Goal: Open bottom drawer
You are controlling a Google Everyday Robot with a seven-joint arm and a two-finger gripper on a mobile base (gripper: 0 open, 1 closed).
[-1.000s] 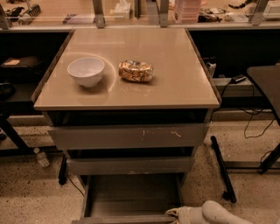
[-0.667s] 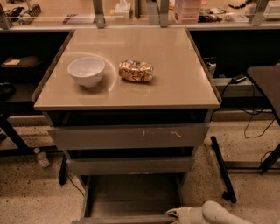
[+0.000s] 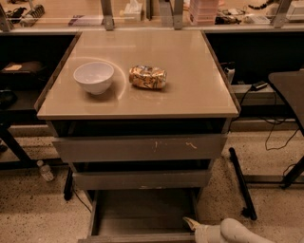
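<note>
Camera view looks down on a tan counter (image 3: 190, 71) topping a grey metal cabinet with three drawers stacked under it. On the counter's left part sits a white bowl (image 3: 94, 76), upright, and just to its right, apart from it, lies a crumpled gold and brown snack packet (image 3: 148, 77) on its side; the print on it cannot be read. Directly below the counter's front edge is the widest drawer (image 3: 137, 148), its grey front marked with pale scratches right of centre and no writing. Under that comes the mid-width drawer (image 3: 140, 179), also plain. Lowest of all, and furthest forward of the counter, the bottom drawer (image 3: 142, 211) stands open, its grey tray interior showing and its low unmarked front running along the bottom edge of the view. The tool (image 3: 192, 223) is below the counter's right front corner, down at floor level, at the right end of the bottom drawer's front, with the white arm (image 3: 237, 232) running off to the lower right behind it. Whether the tool is spread or closed, or has hold of the drawer's front, I cannot tell. On the speckled floor under the counter's left side stands a small clear bottle (image 3: 45, 171). Behind the counter's far edge a tissue box (image 3: 134, 8) sits on a shelf.
</note>
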